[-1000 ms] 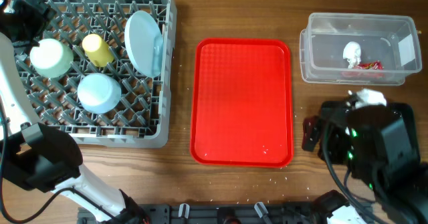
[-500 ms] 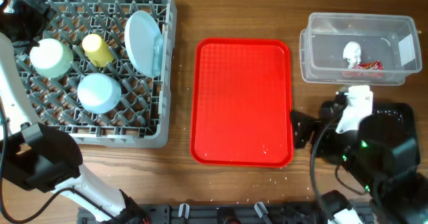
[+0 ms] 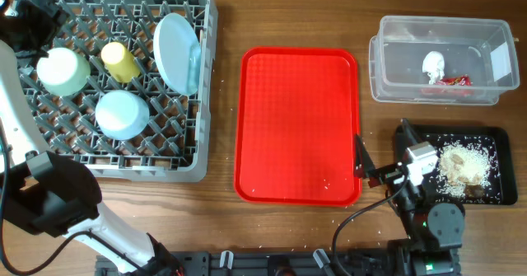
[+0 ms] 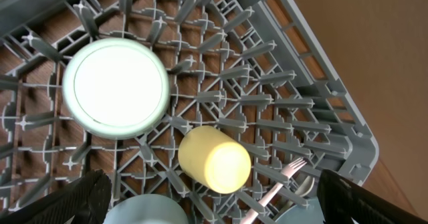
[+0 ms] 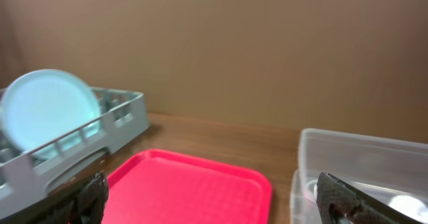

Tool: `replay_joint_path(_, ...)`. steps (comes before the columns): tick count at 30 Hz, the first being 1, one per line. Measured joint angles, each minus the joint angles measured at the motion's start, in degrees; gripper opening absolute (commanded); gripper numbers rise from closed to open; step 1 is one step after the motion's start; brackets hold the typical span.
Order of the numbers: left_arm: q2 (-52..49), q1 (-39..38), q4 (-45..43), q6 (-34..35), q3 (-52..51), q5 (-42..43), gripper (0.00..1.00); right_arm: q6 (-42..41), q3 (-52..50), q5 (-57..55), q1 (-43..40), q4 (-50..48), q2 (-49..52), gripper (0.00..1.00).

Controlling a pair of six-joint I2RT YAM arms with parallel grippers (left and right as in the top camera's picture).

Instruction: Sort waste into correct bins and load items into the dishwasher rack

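The grey dishwasher rack (image 3: pixel 140 169) at the left holds an upturned pale green bowl (image 3: pixel 62 70), a yellow cup (image 3: pixel 120 61), a light blue bowl (image 3: pixel 121 114) and an upright pale blue plate (image 3: pixel 176 52). The left wrist view shows the bowl (image 4: pixel 115 87), the cup (image 4: pixel 214 158), and a white fork (image 4: pixel 277 180) and spoon (image 4: pixel 305 184) in the rack. My left gripper (image 4: pixel 221 207) is open above them. The clear tub (image 3: pixel 395 53) holds the white napkin (image 3: pixel 433 64) and the red wrapper (image 3: pixel 452 81). The black tray (image 3: pixel 494 142) holds food scraps (image 3: pixel 465 165). My right gripper (image 3: pixel 383 144) is open and empty between the tray and the red tray.
The red serving tray (image 3: pixel 299 119) lies bare in the middle; it also shows in the right wrist view (image 5: pixel 194 187), with the tub (image 5: pixel 361 164) to its right and the plate (image 5: pixel 48 107) in the rack to its left. Small crumbs dot the wood near the front edge.
My right arm has come down and to the left from over the black tray, and the food scraps in the tray now show. The left arm and the rack contents have not moved.
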State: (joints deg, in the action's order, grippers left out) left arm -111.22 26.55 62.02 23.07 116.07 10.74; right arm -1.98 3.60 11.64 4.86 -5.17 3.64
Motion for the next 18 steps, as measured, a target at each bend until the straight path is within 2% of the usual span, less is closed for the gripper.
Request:
replay_joint_path(6, 0.0, 0.0, 0.0, 0.0, 0.0, 0.0, 1.00, -1.4, -3.1, -0.7, -6.4, -1.0, -2.4, 1.00)
replay_joint_path(9, 0.0, 0.0, 0.1, 0.0, 0.0, 0.0, 1.00, -1.4, -3.2, -1.9, -9.0, 4.4, -2.6, 1.00)
replay_joint_path(18, 0.0, 0.0, 0.1, 0.0, 0.0, 0.0, 1.00, -1.2, -3.2, -3.1, -9.2, 5.0, -2.6, 1.00)
